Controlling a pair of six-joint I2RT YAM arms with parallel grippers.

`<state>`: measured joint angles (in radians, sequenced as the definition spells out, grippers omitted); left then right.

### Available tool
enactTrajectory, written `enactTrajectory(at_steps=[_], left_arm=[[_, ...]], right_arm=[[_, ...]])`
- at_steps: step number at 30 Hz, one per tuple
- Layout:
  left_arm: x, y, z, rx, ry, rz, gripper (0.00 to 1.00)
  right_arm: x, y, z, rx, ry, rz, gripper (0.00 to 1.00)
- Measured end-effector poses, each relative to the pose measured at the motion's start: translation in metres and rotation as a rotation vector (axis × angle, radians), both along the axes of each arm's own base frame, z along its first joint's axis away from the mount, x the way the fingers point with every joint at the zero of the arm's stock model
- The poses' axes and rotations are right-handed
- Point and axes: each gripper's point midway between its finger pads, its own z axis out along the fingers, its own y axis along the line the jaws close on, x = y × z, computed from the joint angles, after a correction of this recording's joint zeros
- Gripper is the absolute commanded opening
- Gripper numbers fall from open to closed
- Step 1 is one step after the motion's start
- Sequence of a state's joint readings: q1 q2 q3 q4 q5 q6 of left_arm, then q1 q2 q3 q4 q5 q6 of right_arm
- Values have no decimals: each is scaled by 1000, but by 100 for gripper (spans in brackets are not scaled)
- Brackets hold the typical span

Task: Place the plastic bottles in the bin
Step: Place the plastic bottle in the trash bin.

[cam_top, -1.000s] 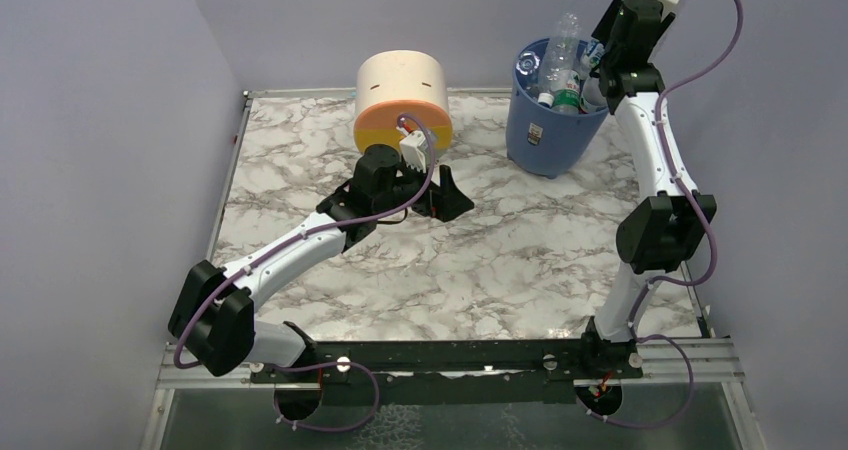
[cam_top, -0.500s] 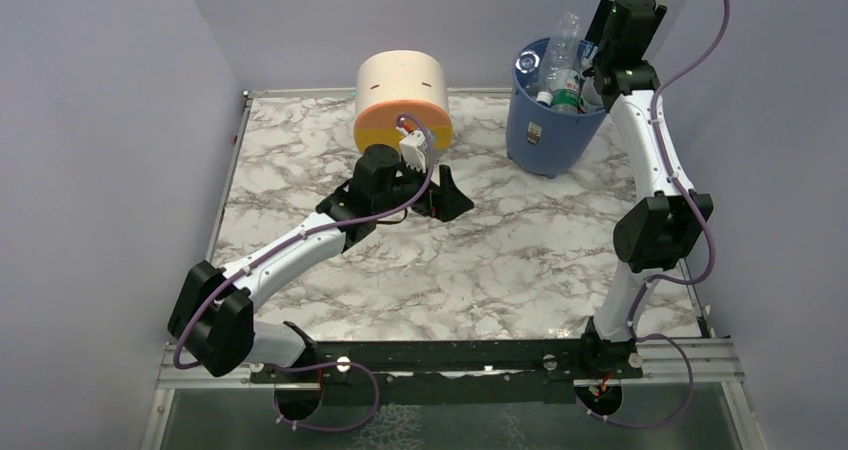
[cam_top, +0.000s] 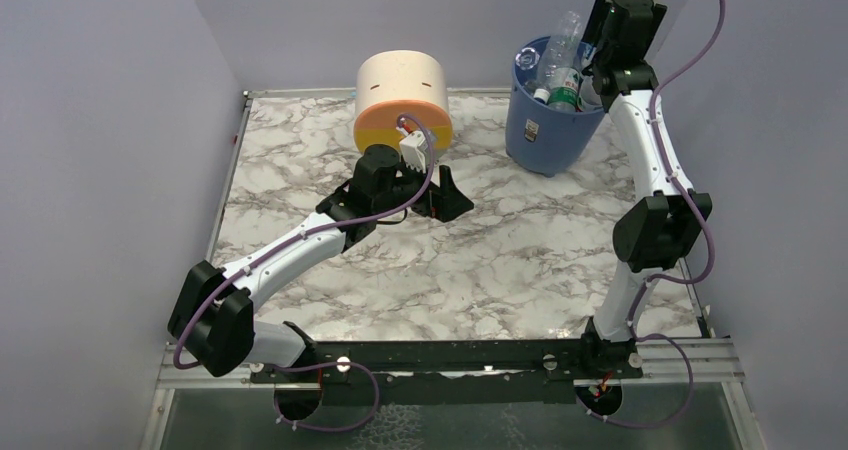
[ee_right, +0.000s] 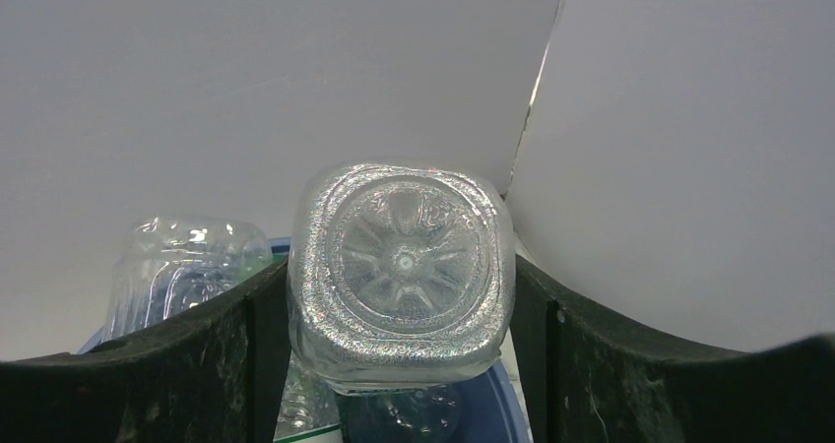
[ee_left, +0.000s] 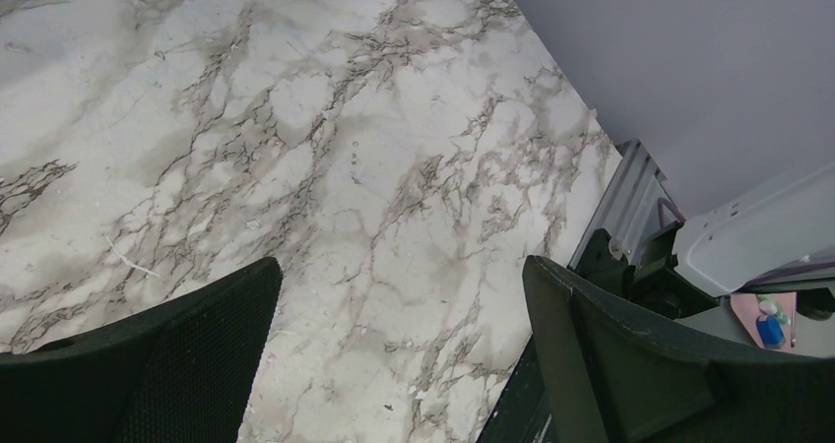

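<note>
The blue bin (cam_top: 545, 135) stands at the back right of the table, piled with plastic bottles (cam_top: 560, 70); one clear bottle sticks up above its rim (cam_top: 566, 32). My right gripper (cam_top: 594, 55) hangs over the bin's right rim. In the right wrist view a clear square-based bottle (ee_right: 402, 271) fills the gap of the right gripper (ee_right: 402, 349), base towards the camera, with a finger (ee_right: 246, 364) lying against each side. Another clear bottle (ee_right: 177, 266) and the bin's blue rim (ee_right: 512, 404) show beside and below it. My left gripper (cam_top: 450, 195) (ee_left: 404, 295) is open over bare marble.
A cream-and-orange round drawer unit (cam_top: 402, 100) stands at the back centre, just behind the left wrist. Purple walls close in the left, back and right. The table's metal edge rail (ee_left: 630, 197) runs along the right side.
The right gripper has stayed almost in place over the bin, and its jaws have widened round the bottle. The left arm has not moved.
</note>
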<state>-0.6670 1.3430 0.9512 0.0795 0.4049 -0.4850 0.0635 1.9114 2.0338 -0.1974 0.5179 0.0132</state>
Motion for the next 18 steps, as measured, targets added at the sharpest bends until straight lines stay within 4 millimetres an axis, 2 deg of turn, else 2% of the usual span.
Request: enactTrajectory(at_steps=[10,18], left_arm=[[0,0,0,0,0,0,99],[0,0,0,0,-1,0,99]], right_arm=[[4,14,-6,34,3,76,79],[-3,24,-5,79,5,124,79]])
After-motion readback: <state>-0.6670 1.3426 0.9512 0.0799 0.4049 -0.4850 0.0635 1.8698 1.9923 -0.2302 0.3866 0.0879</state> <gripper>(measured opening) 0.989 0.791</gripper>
